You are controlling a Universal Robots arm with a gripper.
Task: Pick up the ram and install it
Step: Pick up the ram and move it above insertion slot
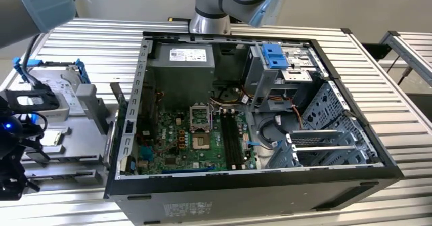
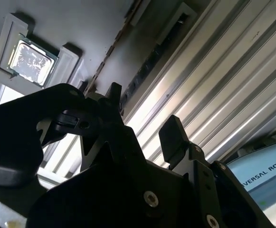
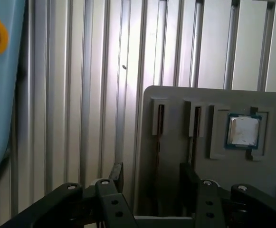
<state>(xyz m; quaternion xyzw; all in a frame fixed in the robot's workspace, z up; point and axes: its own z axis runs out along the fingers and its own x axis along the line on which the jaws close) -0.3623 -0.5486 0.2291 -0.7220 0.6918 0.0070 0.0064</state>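
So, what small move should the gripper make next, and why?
Probably advance toward the gray holder: the gripper is open and empty, and what seems the ram, on edge in a slot, lies ahead between its fingers.

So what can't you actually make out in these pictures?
The ram: in the first wrist view the grey tray has two slots that show thin dark edges. Whether a stick stands there, I cannot tell.
The gripper, fingers open: its body is cut off by that view's edge.
The memory slots on the motherboard: in the exterior view, too far off to tell whether any is filled.
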